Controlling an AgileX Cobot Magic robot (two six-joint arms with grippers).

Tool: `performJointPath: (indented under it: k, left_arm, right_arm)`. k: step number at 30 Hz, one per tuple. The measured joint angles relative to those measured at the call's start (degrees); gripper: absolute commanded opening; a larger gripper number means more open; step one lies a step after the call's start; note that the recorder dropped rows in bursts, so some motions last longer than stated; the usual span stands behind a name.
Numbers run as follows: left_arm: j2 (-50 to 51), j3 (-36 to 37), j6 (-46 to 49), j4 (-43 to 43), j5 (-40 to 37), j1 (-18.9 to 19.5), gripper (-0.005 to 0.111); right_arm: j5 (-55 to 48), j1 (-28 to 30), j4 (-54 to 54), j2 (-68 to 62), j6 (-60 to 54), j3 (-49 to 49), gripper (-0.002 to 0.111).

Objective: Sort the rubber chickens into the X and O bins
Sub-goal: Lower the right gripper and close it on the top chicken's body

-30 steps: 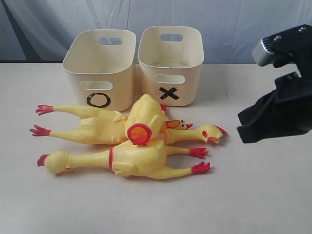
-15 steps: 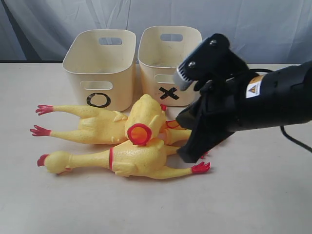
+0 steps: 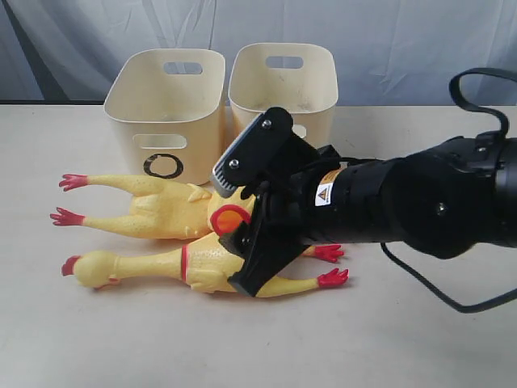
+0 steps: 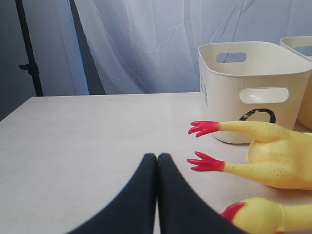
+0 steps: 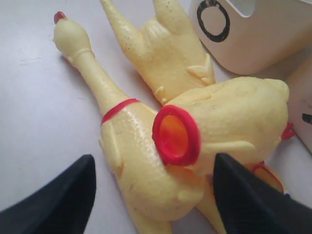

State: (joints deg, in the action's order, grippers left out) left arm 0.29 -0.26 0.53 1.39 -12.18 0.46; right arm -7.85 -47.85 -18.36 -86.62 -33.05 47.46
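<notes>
Chickens (image 3: 153,212) lie heaped on the table (image 3: 420,339) just in front of the O bin (image 3: 166,105) and X bin (image 3: 283,77). Two long ones lie side by side with their feet pointing opposite ways, and a short chicken (image 5: 229,122) rests across them, its red ring (image 5: 175,135) facing outward. The right claw (image 5: 153,163) hangs over the short chicken with its jaws spread wide to either side of the ring, gripping nothing. The left claw (image 4: 157,163) is held well above the table, off to the side of the chickens, its fingers pressed together and empty.
</notes>
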Motion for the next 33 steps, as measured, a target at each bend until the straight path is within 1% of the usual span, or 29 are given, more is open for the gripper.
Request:
performJointPath:
  k: [6,13,26,30,33]
  left_arm:
    - [0.0,0.0,0.0,0.0,0.0,0.0,0.000]
    - [0.0,0.0,0.0,0.0,0.0,0.0,0.000]
    - [0.0,0.0,0.0,0.0,0.0,0.0,0.000]
    - [0.0,0.0,0.0,0.0,0.0,0.0,0.000]
    - [0.0,0.0,0.0,0.0,0.0,0.0,0.000]
  right_arm:
    - [6.6,0.0,0.0,-2.3,0.4,0.0,0.065]
    - [13.0,0.0,-4.6,-5.1,1.5,0.0,0.065]
    - [18.4,0.0,-6.1,-10.1,0.9,0.0,0.065]
    - [19.5,0.0,-8.6,-10.8,-2.8,0.0,0.065]
    - [19.5,0.0,-12.6,-11.7,-7.4,0.0,0.065]
